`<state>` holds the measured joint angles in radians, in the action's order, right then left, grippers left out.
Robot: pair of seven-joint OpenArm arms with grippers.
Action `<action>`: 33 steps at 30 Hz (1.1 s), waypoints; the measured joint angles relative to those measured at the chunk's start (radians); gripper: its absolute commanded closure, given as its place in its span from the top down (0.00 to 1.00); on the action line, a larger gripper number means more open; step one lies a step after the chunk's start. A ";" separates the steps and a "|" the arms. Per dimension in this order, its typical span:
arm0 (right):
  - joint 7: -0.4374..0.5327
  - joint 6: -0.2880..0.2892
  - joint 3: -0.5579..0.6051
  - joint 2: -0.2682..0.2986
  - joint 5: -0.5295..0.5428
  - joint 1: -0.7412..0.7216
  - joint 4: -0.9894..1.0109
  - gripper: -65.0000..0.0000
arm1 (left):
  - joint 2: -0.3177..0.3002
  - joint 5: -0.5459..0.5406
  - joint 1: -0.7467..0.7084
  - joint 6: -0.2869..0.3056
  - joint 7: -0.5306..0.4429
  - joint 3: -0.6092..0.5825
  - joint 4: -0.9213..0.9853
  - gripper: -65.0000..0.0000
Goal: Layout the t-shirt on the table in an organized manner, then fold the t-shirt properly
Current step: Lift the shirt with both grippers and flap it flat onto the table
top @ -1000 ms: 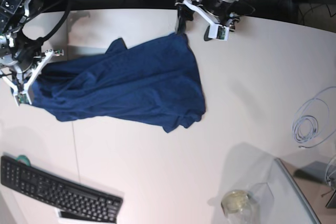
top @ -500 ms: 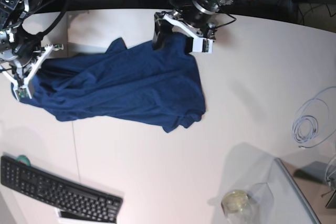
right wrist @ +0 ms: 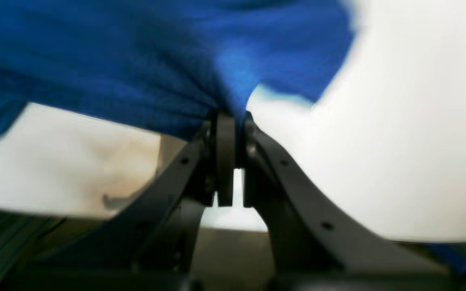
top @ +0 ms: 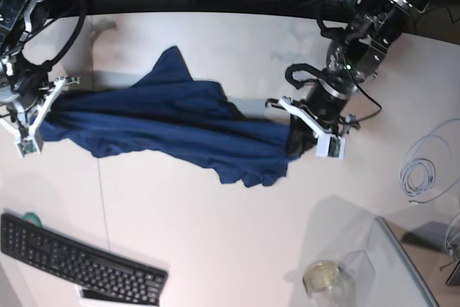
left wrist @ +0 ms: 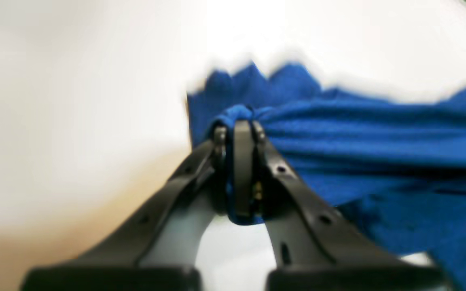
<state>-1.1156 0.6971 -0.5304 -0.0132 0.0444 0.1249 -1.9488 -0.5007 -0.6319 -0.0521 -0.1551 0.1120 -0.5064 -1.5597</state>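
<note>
- White table [top: 215,249] fills most of base view; curved far edge w/ dark clutter behind, thin dark seam running near-to-far on left side.
- Shirt [top: 165,131], navy, stretched in a long band left to right across table's middle, bunched and wrinkled, not flat. One flap pokes up toward far edge, a lower corner droops on the near side around centre.
- Left arm, on base view's right, reaches in from far right corner. Left gripper [top: 313,133] clenched on shirt's right end; wrist cam shows cloth [left wrist: 358,141] pinched between the shut jaws [left wrist: 239,133], fabric pulled taut away from it.
- Right arm at far left. Right gripper [top: 29,116] clamped on shirt's left end; wrist cam shows jaws [right wrist: 227,129] closed on a fold of blue cloth [right wrist: 136,60], which hangs off above the table.
- Black keyboard [top: 79,264], near left corner, well apart from shirt.
- Coil of pale cable [top: 424,167] at right edge.
- Clear container [top: 327,277] w/ yellowish contents, near right; blurry, can't tell more.
</note>
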 measured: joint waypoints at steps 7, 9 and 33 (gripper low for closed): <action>-0.061 0.000 0.020 0.063 -0.004 -0.153 -0.009 0.00 | -0.016 -0.003 0.248 0.003 0.256 -0.003 -0.119 0.00; -0.087 0.000 0.022 0.080 0.000 -0.203 -0.008 0.00 | 0.015 -0.003 0.312 0.000 0.285 -0.004 -0.114 0.00; -0.033 0.002 0.148 0.408 -0.007 -0.989 0.289 0.00 | 0.411 0.245 1.011 0.005 0.274 0.044 0.268 0.00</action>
<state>-1.1484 0.6994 -0.3820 0.3950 0.0372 -0.8639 -1.6600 -0.0895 -0.3870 0.9585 -0.1501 0.3859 -0.4625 -1.2915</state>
